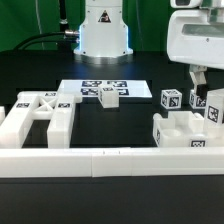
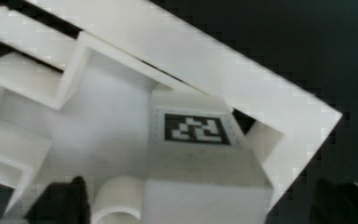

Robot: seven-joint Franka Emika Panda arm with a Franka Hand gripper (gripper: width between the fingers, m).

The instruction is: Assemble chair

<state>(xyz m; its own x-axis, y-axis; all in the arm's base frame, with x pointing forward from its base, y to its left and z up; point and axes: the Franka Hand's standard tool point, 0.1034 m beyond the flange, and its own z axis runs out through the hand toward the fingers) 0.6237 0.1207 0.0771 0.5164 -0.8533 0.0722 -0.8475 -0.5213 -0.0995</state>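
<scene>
Chair parts — chunky glossy white plastic — lie under the gripper; jaws open. Best rise straight, nudging nothing.

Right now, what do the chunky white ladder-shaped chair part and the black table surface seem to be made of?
The chunky white ladder-shaped chair part looks like glossy moulded plastic: smooth, shiny faces. The black table surface looks matte, perhaps cloth or painted board: no reflections; I cannot tell which.
</scene>
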